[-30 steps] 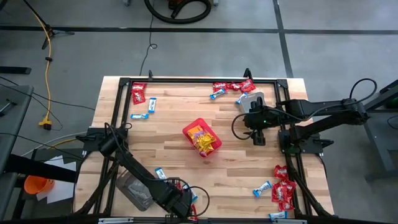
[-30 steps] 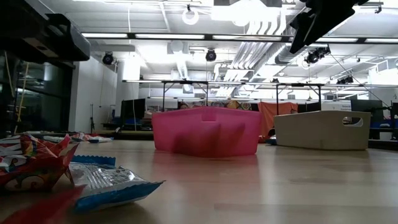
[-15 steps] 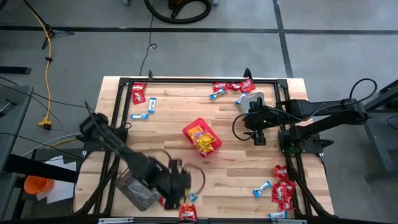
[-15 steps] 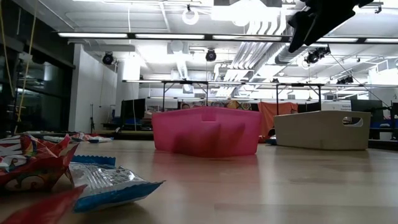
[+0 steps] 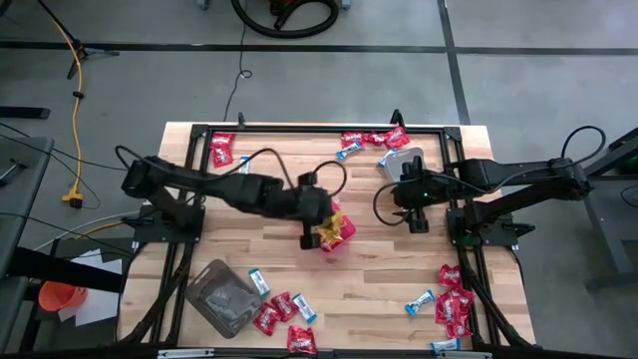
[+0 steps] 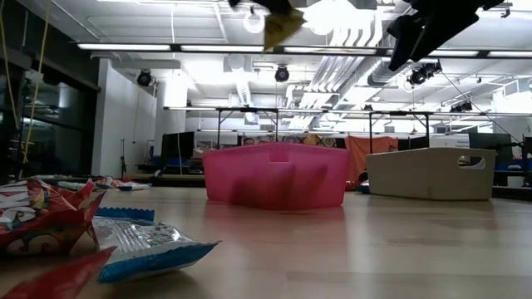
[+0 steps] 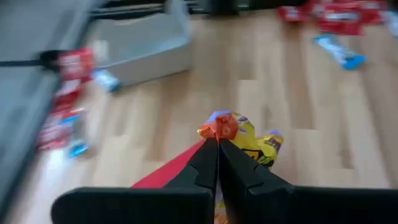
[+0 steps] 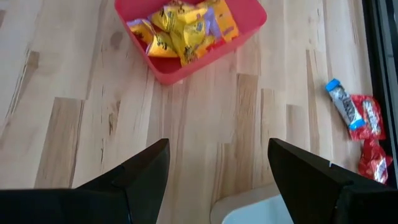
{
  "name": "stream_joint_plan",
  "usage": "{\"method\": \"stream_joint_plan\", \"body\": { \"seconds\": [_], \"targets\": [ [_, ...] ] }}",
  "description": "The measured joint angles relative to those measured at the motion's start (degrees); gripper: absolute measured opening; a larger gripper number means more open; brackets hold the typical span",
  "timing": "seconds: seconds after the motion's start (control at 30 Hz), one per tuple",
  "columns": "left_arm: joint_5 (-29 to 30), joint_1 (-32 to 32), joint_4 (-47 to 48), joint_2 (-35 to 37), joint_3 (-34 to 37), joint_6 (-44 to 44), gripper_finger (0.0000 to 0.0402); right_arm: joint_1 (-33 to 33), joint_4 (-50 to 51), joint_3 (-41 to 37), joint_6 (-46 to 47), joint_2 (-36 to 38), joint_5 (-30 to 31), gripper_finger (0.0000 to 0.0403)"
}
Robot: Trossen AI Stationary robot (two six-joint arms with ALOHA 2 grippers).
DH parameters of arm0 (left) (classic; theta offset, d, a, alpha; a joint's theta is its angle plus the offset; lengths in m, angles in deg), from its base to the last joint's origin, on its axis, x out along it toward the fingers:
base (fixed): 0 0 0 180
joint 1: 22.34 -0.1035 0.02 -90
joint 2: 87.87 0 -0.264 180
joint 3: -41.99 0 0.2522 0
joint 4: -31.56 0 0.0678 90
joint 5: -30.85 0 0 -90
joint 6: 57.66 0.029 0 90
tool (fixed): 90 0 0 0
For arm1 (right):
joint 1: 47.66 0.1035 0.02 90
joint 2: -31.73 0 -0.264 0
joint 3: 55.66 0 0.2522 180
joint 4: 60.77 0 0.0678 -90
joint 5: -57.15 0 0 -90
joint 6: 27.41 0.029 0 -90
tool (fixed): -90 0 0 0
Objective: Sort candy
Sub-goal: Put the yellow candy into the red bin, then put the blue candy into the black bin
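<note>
At frame centre in the high view, the left claw (image 7: 218, 144) pinches a yellow candy (image 7: 252, 142) above the red bin (image 5: 337, 237). No wrapper writing is legible. The right claw (image 8: 217, 163), spread, hangs right of centre over the counter (image 5: 399, 279).
</note>
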Motion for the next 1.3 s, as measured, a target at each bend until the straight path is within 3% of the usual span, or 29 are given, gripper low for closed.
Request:
{"method": "stream_joint_plan", "body": {
  "seconds": [0.13, 0.37, 0.47, 0.67, 0.77, 1.07, 1.13, 1.3],
  "targets": [
    [-8.3, -4.8, -9.8, 2.2, 10.5, 0.4, 0.0000, 0.0, 2.2, 0.0, 3.3, 1.4, 0.0, 0.0268],
    [-10.2, -8.8, -34.2, 8.9, 31.1, -4.5, 0.0000, 0.0, 0.5, 0.0, 8.6, 4.4, 0.9, 0.0268],
    [-10.6, -9.3, -40.0, 9.8, 37.2, -5.9, 0.0000, 0.0, -0.9, 0.0, 10.9, 4.6, 1.1, 0.0268],
    [-10.5, -10.0, -41.3, 10.1, 40.4, -4.7, 0.0002, 0.0, -7.2, 0.0, 18.2, 3.8, 1.1, 0.0268],
    [-13.1, -11.1, -41.0, 10.2, 40.4, -2.8, 0.0016, 0.0, -11.5, 0.0, 21.0, 3.4, 2.4, 0.0268],
    [-20.4, -15.5, -39.7, 11.0, 40.4, -1.8, 0.0137, 0.0, -16.8, 0.0, 30.3, 3.2, 7.3, 0.0268],
    [-21.1, -16.1, -40.4, 13.2, 40.3, -2.7, 0.0164, 0.0, -16.8, 0.0, 32.0, 3.2, 7.4, 0.0268],
    [-29.2, -18.5, -43.1, 21.0, 40.3, -4.2, 0.0199, 0.0, -16.8, 0.0, 32.4, 3.2, 7.4, 0.0268]
  ]
}}
